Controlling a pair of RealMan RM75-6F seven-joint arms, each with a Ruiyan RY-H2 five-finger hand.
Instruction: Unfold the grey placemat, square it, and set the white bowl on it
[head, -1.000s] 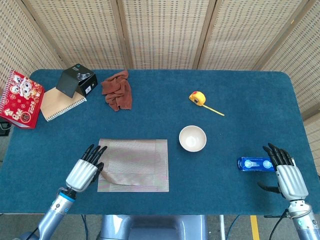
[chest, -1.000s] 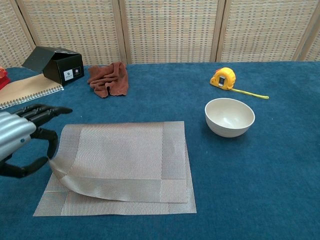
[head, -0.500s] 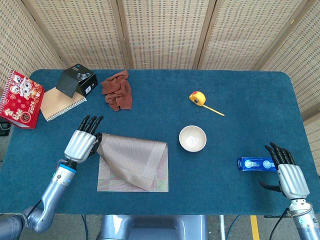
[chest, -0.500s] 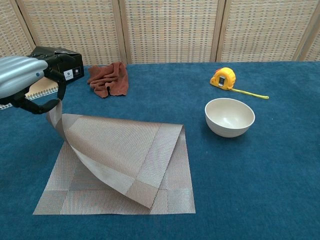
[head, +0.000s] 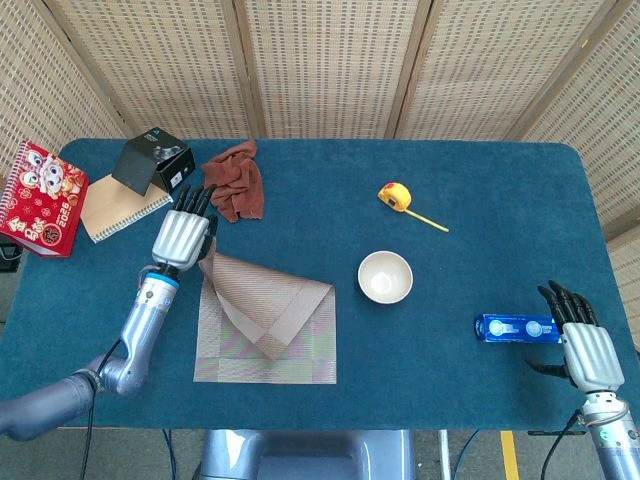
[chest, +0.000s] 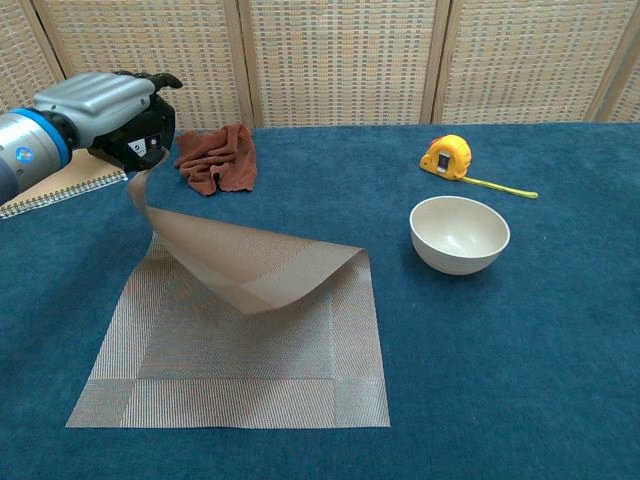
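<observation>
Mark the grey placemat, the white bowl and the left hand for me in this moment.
grey placemat (chest: 230, 360), chest view, on the flat lower layer.
white bowl (chest: 459, 233), chest view, on the inner wall.
left hand (head: 181, 237), head view, on the silver back of the hand.

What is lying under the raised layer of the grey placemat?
Under the raised layer of the grey placemat, pinched by the left hand, only its own lower layer shows. The part near the fold stays covered.
</observation>
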